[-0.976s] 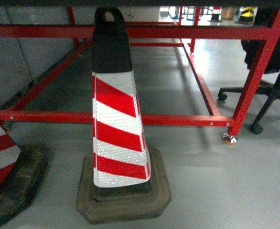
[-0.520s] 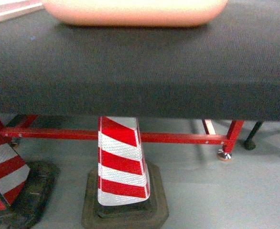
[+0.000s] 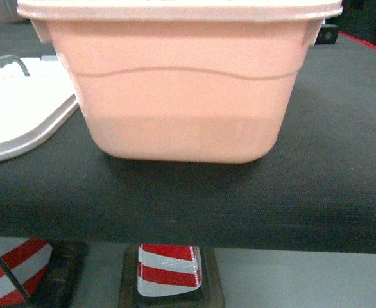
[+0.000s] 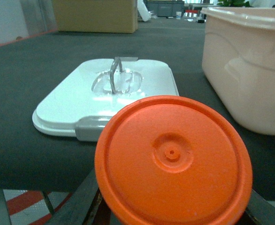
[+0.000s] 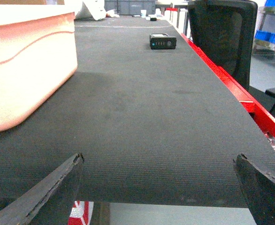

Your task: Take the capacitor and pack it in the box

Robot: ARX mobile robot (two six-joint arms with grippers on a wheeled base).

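Observation:
The pale pink box (image 3: 181, 83) stands open on the black table mat, filling the head view; neither gripper shows there. Its white lid (image 4: 107, 96) with a grey handle lies flat to its left. In the left wrist view an orange round-topped capacitor (image 4: 172, 157) sits between the dark fingers (image 4: 79, 199) of my left gripper (image 4: 172, 208), level with the table's near edge and short of the lid, with the box (image 4: 245, 65) at the right. My right gripper (image 5: 158, 164) is open and empty at the table's near edge, the box (image 5: 25, 61) to its left.
Red-and-white traffic cones (image 3: 167, 269) stand on the floor under the table's front edge. A small black device (image 5: 162, 41) lies far back on the mat. A black office chair (image 5: 222, 33) is beyond the red table rim (image 5: 250, 105). A brown carton (image 4: 96, 16) sits behind the lid.
The head view has risen from the floor and cones under the table to the table top. The pink box and its lid now fill the view.

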